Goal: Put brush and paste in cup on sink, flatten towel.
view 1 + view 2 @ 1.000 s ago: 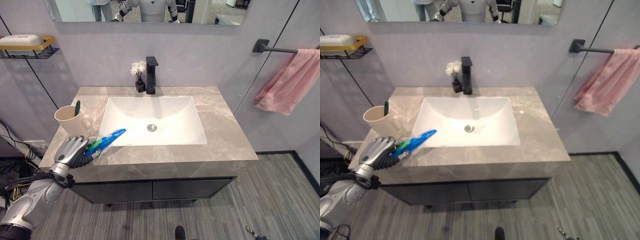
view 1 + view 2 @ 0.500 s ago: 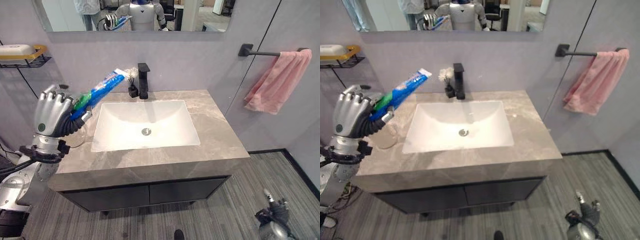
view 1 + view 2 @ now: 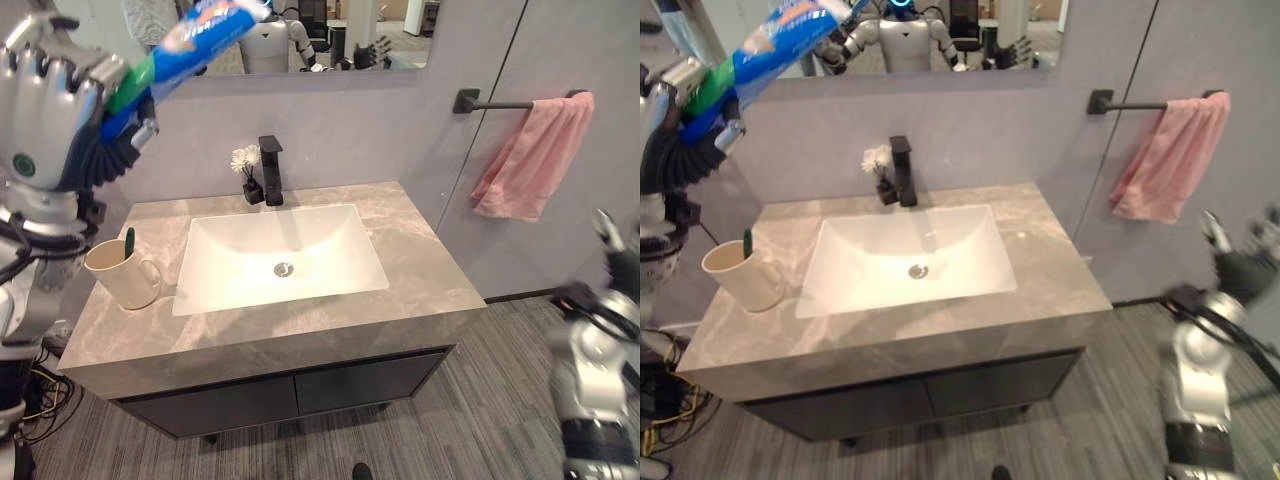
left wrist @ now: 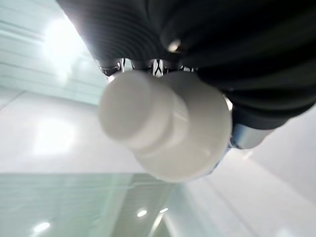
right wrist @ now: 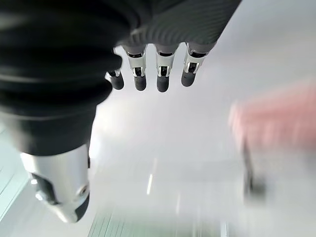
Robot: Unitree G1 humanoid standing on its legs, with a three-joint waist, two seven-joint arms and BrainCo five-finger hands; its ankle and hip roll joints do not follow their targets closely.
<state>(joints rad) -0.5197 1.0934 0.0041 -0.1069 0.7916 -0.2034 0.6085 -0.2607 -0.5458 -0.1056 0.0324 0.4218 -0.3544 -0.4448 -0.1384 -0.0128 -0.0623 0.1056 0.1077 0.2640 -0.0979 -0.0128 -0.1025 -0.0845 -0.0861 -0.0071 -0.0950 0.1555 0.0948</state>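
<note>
Left hand [image 3: 45,110] raised higher, fingers curled round paste [image 3: 195,35], above cup [image 3: 122,278]

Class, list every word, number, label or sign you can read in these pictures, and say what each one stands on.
Toothpaste tube, held in the left hand: pale print on the blue, too blurred to read.
Cup on the counter: no print to be seen.
Pink towel on the rail: no print to be seen.
So there is no text here that can be quoted.
</note>
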